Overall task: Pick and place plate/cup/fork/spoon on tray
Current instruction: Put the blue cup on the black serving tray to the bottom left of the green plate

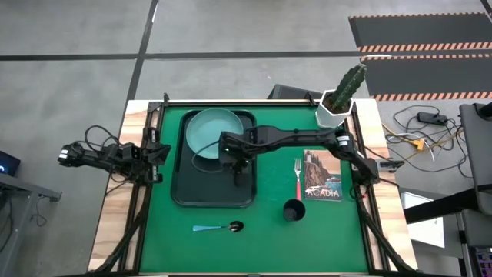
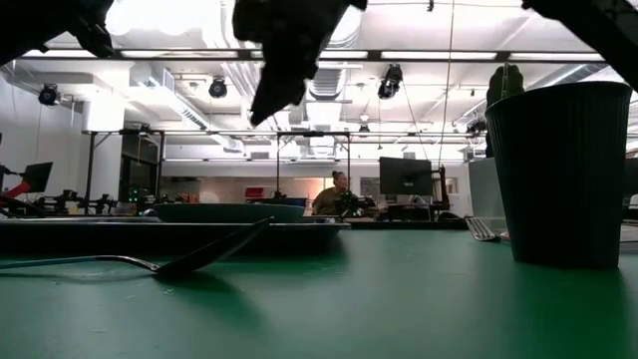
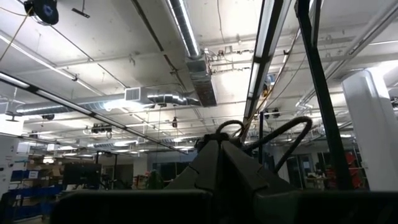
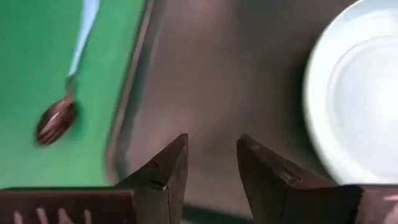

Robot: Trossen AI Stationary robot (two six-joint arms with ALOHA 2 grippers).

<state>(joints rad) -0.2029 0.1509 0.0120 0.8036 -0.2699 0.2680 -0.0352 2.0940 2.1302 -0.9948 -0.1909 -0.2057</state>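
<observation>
The teal plate [image 1: 207, 131] lies in the far part of the black tray [image 1: 184, 196]. My right gripper [image 1: 235, 165] hangs open and empty above the tray's bare floor [image 4: 230, 81], just near of the plate [image 4: 354, 93]. The blue-handled spoon [image 1: 219, 228] lies flat on the green mat near the tray's near edge, and also shows in the right wrist view [image 4: 59, 118]. The dark cup [image 1: 294, 209] stands upright on the mat to the right. The red-handled fork [image 1: 298, 178] lies flat beyond the cup. My left gripper [image 3: 217, 168] is shut and waits at the table's left edge.
A picture card reading ACADIA [image 1: 321, 175] lies right of the fork. A white pot with a cactus [image 1: 338, 104] stands at the far right corner. Bare green mat [image 1: 254, 246] lies along the near edge. A person [image 2: 337, 194] sits in the room beyond.
</observation>
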